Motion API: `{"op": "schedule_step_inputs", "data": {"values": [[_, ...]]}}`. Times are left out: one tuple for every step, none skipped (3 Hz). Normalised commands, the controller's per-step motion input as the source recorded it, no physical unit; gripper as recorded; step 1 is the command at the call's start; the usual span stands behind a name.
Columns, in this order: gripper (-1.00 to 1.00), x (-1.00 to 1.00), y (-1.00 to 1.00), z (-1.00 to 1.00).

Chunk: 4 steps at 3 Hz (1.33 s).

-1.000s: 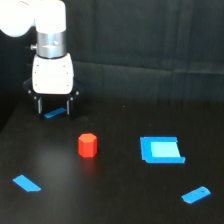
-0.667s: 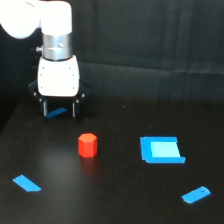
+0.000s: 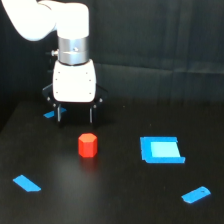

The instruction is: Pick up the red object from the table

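Only one view shows the scene, the exterior view. On the black desk [image 3: 120,200] stands one red block [image 3: 87,145], a little left of the middle in this view. It is upright on a flat end, its six-sided top face up and its long axis vertical; it is only slightly taller than wide, so it points no particular way across the desk.

Four blue pieces lie flat around it. One large, roughly square piece [image 3: 161,149] sits to the right of the block, well apart from it. One small slanted strip [image 3: 26,183] lies near the front left. Another small strip [image 3: 196,194] lies near the front right. A fourth small bit [image 3: 49,114] shows at the far left, partly hidden behind the arm's tool.

One white arm comes down from the upper left and ends in one gripper [image 3: 75,114]. It hangs just beyond and slightly left of the red block, apart from it. The jaws point straight down and stand spread, with a clear gap between the two dark fingers [image 3: 91,114], and nothing is between them. Whether the tips touch the desk cannot be told.
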Motion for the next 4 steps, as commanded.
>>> {"op": "schedule_step_inputs", "data": {"values": [[0.96,0.51,-0.85,0.23],[1.00,0.24,-0.88,0.19],[0.99,0.10,-0.92,0.02],[0.98,-0.03,-0.80,-0.05]]}}
